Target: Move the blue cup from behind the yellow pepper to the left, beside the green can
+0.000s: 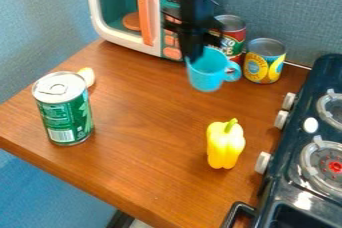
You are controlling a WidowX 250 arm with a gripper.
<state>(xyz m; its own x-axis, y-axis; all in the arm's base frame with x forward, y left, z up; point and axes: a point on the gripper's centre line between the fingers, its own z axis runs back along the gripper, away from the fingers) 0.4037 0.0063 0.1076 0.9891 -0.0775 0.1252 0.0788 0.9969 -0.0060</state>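
At the table's (143, 137) one o'clock, the turquoise cup (208, 74) is hanging from the nearly closed tool (194, 56), which is apparently pinching its rim because the thin wall suits it; toward four o'clock, the yellow pepper (225, 144) is standing, seemingly steadied by its broad base.

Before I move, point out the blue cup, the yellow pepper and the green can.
Blue cup (208, 74): camera view, body.
Yellow pepper (224, 146): camera view, middle of its side.
Green can (65, 114): camera view, label.
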